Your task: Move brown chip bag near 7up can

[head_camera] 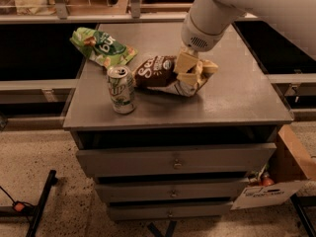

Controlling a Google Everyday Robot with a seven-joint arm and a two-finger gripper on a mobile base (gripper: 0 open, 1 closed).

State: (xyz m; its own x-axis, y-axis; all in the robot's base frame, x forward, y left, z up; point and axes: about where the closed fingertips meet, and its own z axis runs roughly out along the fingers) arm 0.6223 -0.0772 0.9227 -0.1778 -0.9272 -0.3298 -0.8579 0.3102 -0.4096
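Note:
The brown chip bag (157, 72) lies low over the grey cabinet top (237, 98), its left end a short gap to the right of the 7up can (121, 89). The can stands upright near the front left edge. My gripper (190, 73) comes down from the upper right on a white arm. Its cream fingers (186, 62) are opening around the right end of the brown bag. I cannot tell whether the bag rests on the top or hangs just above it.
A green chip bag (101, 47) lies at the back left, just behind the can. The cabinet has drawers (174, 161) below. A cardboard box (291, 167) stands on the floor at the right. Shelving runs along the back.

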